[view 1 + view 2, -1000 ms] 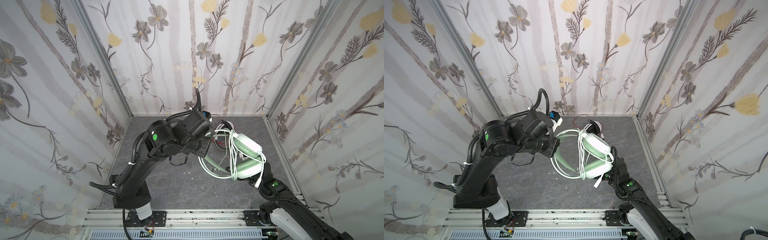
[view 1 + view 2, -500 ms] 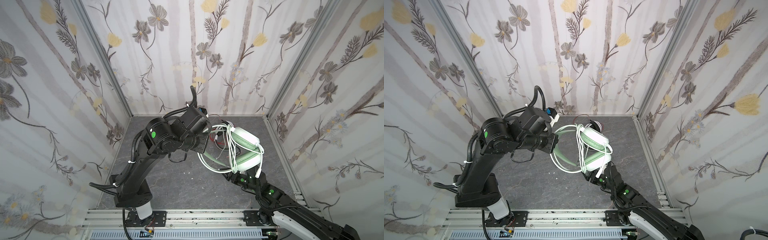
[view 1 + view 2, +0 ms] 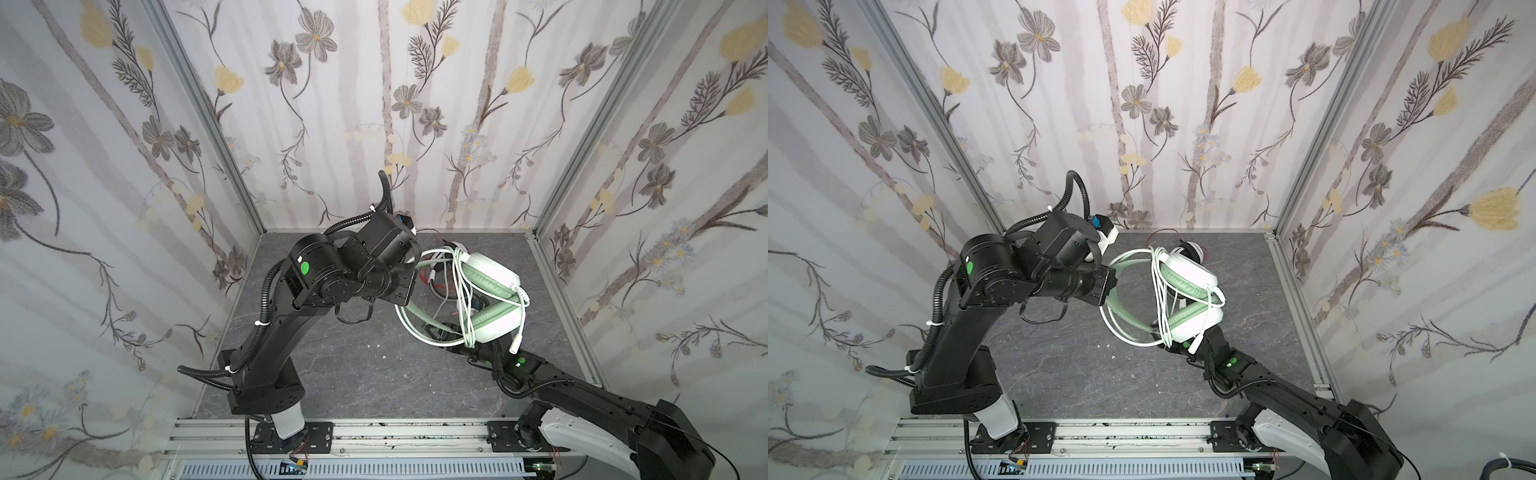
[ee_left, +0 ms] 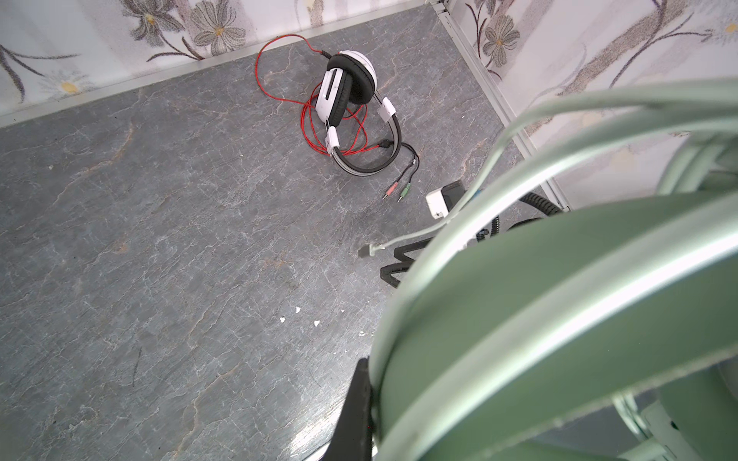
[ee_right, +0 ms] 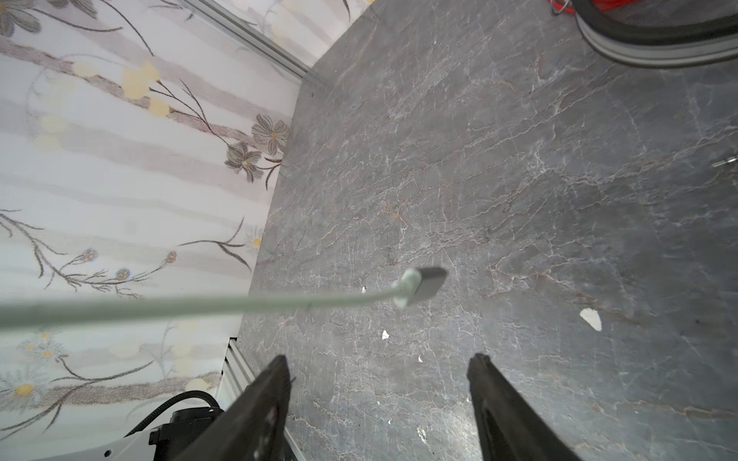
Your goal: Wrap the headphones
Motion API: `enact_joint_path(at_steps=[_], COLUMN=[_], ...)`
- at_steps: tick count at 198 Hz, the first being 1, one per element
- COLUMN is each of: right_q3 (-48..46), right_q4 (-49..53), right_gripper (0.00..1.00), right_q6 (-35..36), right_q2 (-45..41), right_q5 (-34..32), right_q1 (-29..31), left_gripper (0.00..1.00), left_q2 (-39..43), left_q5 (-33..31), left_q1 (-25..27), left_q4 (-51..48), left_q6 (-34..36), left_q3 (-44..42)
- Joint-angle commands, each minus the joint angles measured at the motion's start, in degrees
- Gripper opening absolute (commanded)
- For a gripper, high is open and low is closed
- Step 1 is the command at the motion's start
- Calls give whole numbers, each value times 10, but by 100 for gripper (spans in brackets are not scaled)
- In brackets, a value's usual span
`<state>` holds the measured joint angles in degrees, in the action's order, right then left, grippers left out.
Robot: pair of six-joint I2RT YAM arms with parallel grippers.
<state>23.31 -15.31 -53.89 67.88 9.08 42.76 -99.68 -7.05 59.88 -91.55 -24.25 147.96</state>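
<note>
The left gripper (image 3: 1106, 286) was clamped tight on the headband of the mint-green headset (image 3: 494, 299), holding it up off the grey floor (image 4: 159, 239); the ear cups hung out beyond its fingers, toward the right arm, and the pale cord (image 3: 460, 286) was looped several times around them; the right gripper (image 5: 379, 399) sat just beneath those cups, jaws apart and holding nothing; the cord's plug (image 5: 423, 285) dangled just ahead of its fingertips, touching neither; the white-and-black headset (image 4: 351, 92) lay on the floor well beyond the left gripper, near the back wall; its red cord (image 4: 307, 131) lay tangled loosely about it.
</note>
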Motion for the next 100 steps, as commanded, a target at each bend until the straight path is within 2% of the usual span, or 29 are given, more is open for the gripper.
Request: enact_joint_path(at_steps=[1,31,51,85,100], right_q3=[16,28,32,54,60], right_q4=[-55,-78,-92,-61,-52], right_gripper=[71,66,58,48,48], right_q6=[-45,-81,-108,-111,-108], right_q2=[33,82,101,124,132], right_q5=[-32,-57,-80,-140,-166], right_q1=[13,28,43,65,65], left_gripper=[0,0,0,0,0], left_q2=[4,5,4,6,6], left_q5=[8,9,8,8,9], left_q1=[-2,-3,-4,-4,-5], left_q4=[0,0,-4,-3,-2], left_q6=[-18,-17,-15,-15,-16], left_q3=[6,6,5,5,5])
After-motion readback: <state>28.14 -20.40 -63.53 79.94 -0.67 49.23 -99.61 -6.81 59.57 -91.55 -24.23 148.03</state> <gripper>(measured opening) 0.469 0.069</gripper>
